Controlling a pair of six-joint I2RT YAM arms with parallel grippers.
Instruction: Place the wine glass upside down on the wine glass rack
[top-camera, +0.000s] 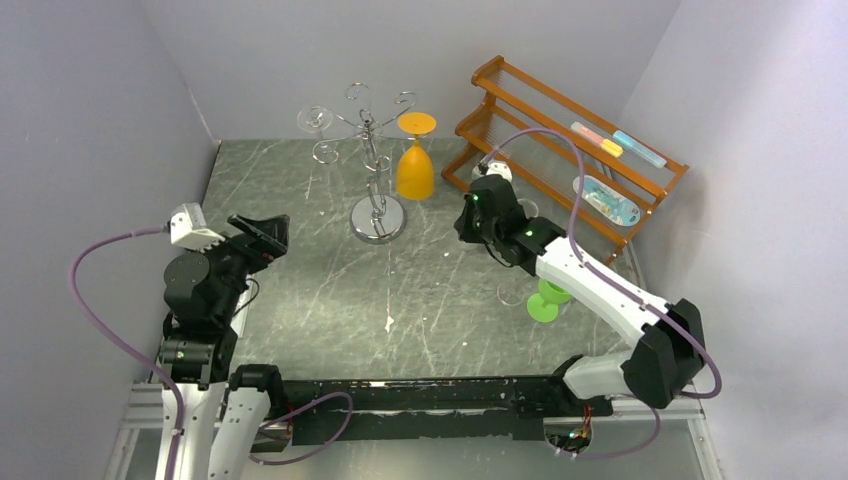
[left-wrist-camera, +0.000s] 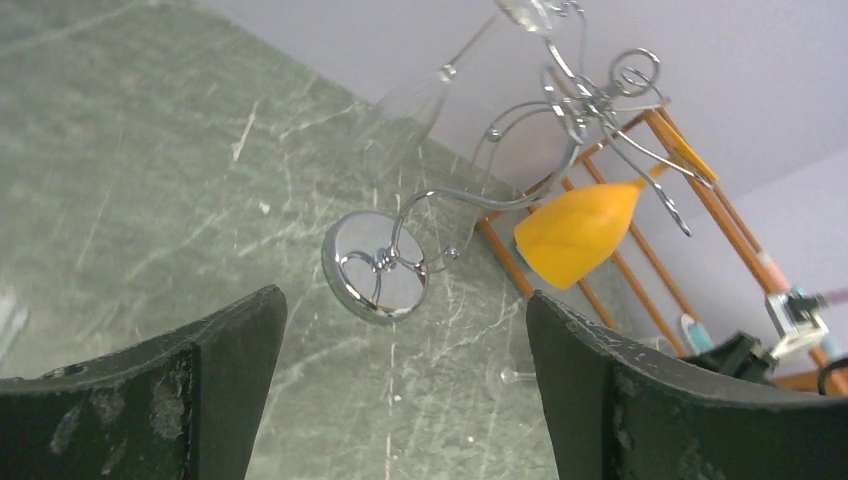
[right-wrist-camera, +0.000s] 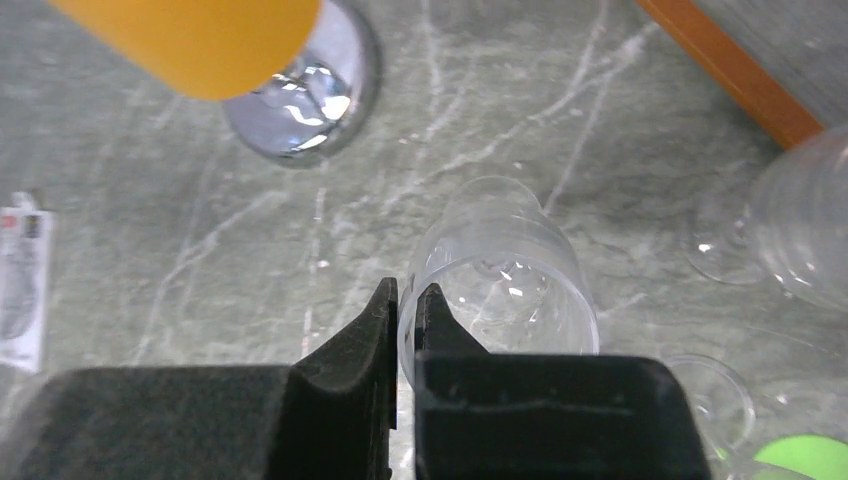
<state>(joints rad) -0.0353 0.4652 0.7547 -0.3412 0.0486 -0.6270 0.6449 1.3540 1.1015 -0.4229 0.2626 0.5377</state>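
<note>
The wine glass rack (top-camera: 372, 150) is a chrome wire tree on a round mirrored base (left-wrist-camera: 378, 266), at the back of the table. An orange glass (top-camera: 415, 168) and a clear one (top-camera: 316, 120) hang from it upside down. In the right wrist view, a clear wine glass (right-wrist-camera: 505, 265) stands below my right gripper (right-wrist-camera: 406, 300). That gripper is shut on the glass rim, one finger inside the bowl and one outside. In the top view my right gripper (top-camera: 480, 215) is to the right of the rack. My left gripper (left-wrist-camera: 403, 300) is open and holds nothing, left of the rack.
An orange-brown wooden shelf (top-camera: 560, 125) with small items stands at the back right. A green glass (top-camera: 545, 300) and more clear glasses (right-wrist-camera: 800, 225) stand close to the right arm. A small white packet (right-wrist-camera: 20, 285) lies on the table.
</note>
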